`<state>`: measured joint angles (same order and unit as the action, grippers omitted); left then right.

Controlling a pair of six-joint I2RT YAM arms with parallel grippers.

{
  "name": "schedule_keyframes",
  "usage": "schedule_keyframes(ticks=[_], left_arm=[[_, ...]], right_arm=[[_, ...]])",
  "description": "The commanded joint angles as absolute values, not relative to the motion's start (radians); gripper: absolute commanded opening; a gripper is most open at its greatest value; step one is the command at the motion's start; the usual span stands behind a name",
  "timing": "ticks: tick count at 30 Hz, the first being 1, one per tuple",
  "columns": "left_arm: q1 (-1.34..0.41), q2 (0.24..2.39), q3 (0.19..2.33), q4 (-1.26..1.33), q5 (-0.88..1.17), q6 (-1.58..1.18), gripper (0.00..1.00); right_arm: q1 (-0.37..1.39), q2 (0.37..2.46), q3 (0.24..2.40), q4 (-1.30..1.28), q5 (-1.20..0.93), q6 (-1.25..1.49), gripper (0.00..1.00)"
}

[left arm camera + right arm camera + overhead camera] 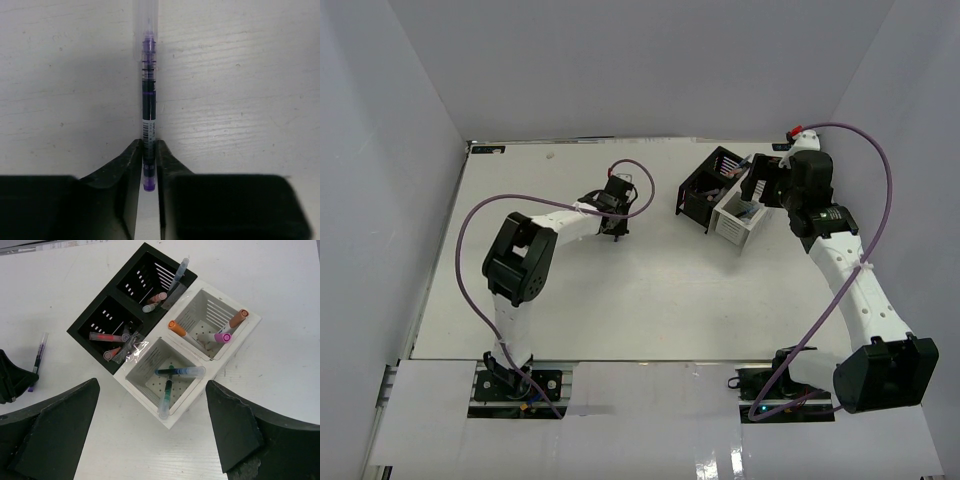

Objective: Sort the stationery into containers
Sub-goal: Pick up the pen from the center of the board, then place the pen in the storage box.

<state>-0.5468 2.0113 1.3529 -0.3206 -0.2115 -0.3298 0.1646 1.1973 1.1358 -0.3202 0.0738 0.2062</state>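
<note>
Left wrist — left claw (pixel 149 152) pinches purple pen (pixel 149 100); overhead hides it.

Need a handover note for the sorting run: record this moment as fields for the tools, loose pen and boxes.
left tool: fingers against both sides of the purple pen, lying on the table
right tool: open, above the white box
black box: pens in both compartments
white box: orange and pink markers in one compartment, teal pens in the other

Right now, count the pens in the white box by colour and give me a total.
Orange-capped markers: 2
Magenta-capped marker: 1
Teal pen: 1
Green pen: 1
Total in the white box: 5
</note>
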Motion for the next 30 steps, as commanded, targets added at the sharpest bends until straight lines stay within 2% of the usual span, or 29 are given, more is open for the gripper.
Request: schedule_keyframes(ticks=[1,3,7,13,21,30], left_arm=[[-0.568,2.023,1.381,-0.344,-0.215,-0.318,0.21],[-0.572,2.011,1.365,-0.347,-0.213,-0.319,0.10],[-0.574,1.944,1.324,-0.344,-0.203,-0.322,0.00],[-0.574,1.712,1.185,-0.253,-0.114,-0.250,0.00],[-0.574,1.381,0.985,-0.058,0.256,-0.037,0.00],[-0.574,1.249,0.900,-0.031,0.417,0.101,0.01]], right_arm=[[0.161,1.175,1.141,-0.304,0.043,0.213,0.93],[0.161,1.172,1.134,-0.279,-0.015,0.216,0.93],[0.164,1.189,1.135,-0.247,-0.150,0.225,0.92],[0.228,1.272,1.187,-0.235,-0.313,0.284,0.90],[0.412,1.455,1.347,-0.242,-0.509,0.374,0.90],[0.503,1.592,1.451,-0.247,-0.546,0.405,0.95]])
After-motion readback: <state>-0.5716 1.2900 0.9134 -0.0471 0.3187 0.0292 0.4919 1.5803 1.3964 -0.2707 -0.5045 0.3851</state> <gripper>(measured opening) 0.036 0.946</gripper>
